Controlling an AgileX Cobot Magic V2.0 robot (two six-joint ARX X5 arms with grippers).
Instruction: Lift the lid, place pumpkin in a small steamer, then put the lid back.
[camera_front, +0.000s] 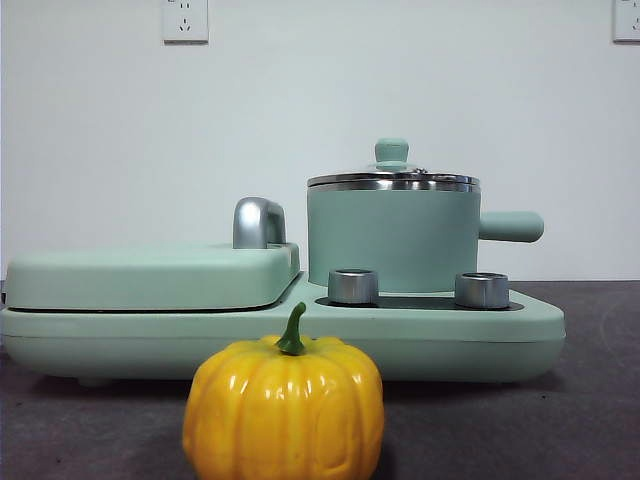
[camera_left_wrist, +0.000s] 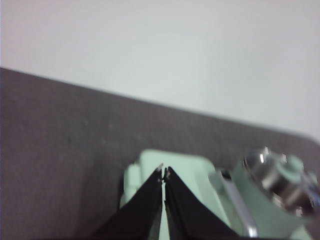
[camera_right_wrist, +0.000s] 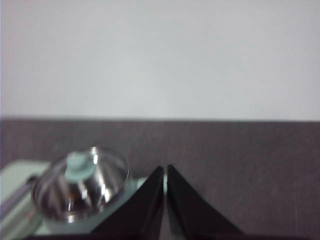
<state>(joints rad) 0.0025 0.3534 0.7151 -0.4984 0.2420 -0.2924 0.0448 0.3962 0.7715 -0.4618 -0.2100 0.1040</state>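
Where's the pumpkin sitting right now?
In the front view the pumpkin sits on the dark table at bottom centre, nearest the camera, in front of the mint-green griddle unit and apart from the small steamer. No gripper holds it.

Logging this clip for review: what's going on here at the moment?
Nothing is being handled yet. The round glass lid with the mint-green knob sits on the mint-green cylindrical steamer pot, which stands on the wide mint-green griddle unit. The glossy yellow-orange toy pumpkin rests on the dark table in front of the unit. The left gripper and right gripper both hang above the unit, jaws shut, holding nothing.
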